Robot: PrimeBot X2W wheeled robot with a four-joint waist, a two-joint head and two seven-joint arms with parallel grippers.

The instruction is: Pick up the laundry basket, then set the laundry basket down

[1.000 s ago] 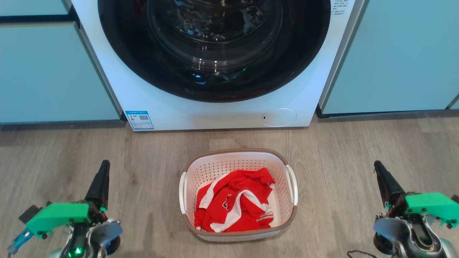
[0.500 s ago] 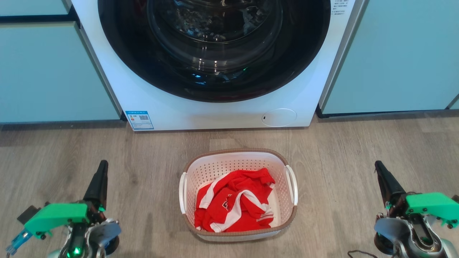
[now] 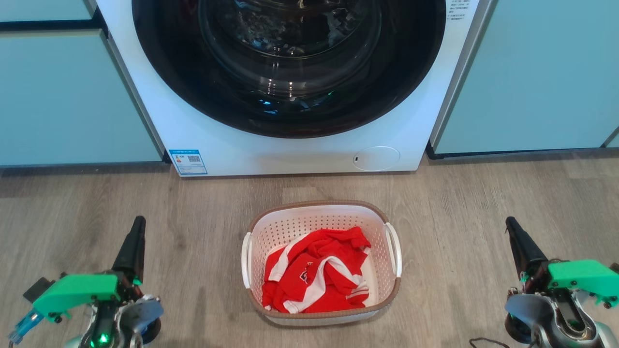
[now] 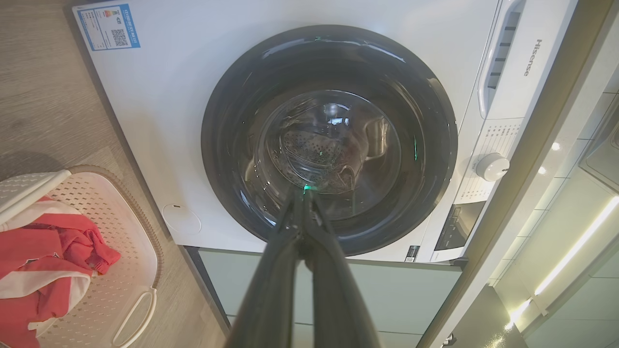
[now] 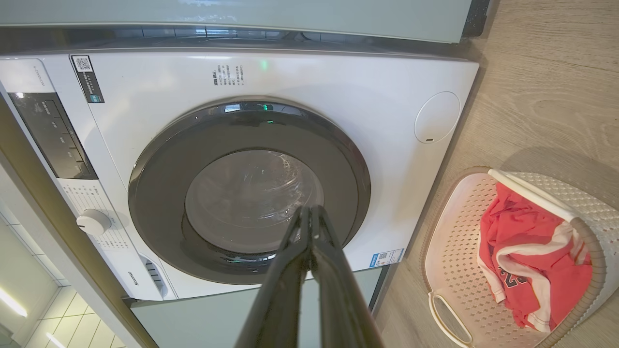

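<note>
The laundry basket (image 3: 309,217) stands on the wood floor in front of the washer, white and perforated with a brown rim and white loop handles, holding a red and white garment (image 3: 316,273). It also appears at the lower left of the left wrist view (image 4: 121,270) and lower right of the right wrist view (image 5: 454,251). My left gripper (image 3: 138,226) hovers well left of the basket, shut with nothing in it; its tips meet (image 4: 304,193). My right gripper (image 3: 510,226) stays far to the right, also shut and empty (image 5: 308,210).
A white front-loading washing machine (image 3: 290,154) with a dark round door stands just behind the basket, flanked by pale teal cabinets (image 3: 63,96) on both sides. Bare wood floor (image 3: 193,217) lies between each gripper and the basket.
The left gripper has stayed still over the last second. The right gripper and the basket stay put.
</note>
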